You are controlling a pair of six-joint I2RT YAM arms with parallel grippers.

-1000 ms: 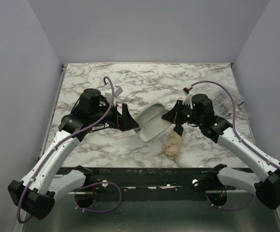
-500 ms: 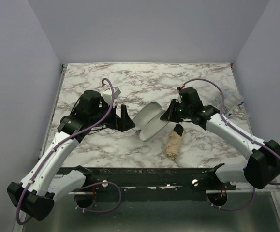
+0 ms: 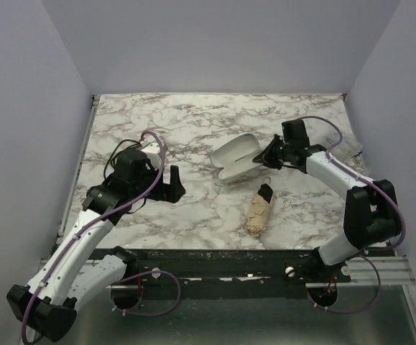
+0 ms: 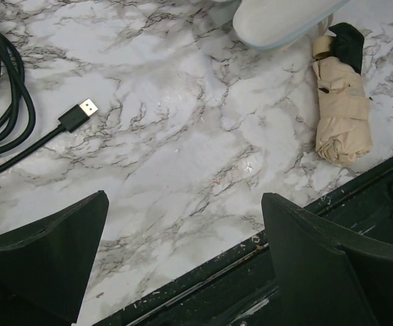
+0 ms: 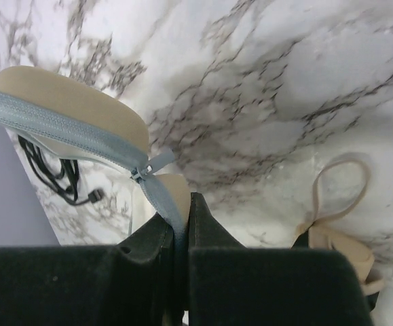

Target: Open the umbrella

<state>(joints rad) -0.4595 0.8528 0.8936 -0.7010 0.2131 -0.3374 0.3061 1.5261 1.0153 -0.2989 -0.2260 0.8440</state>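
The right claw (image 3: 271, 159), from above, clamps the pale case (image 3: 236, 154) by its rim, the folded umbrella (image 3: 259, 212) lying on the table (image 3: 157, 122) near it; the left wrist view shows the left claw (image 4: 182, 231) gaping, empty; the right wrist view, the zipper (image 5: 81, 132) pinched tight.

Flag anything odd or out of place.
The right gripper is shut on the zip edge of the open hard case, not the umbrella, which lies folded on the table. A loose USB cable lies nearby.

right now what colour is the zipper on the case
Grey-blue zipper on the pale beige case; clearest in the right wrist view.
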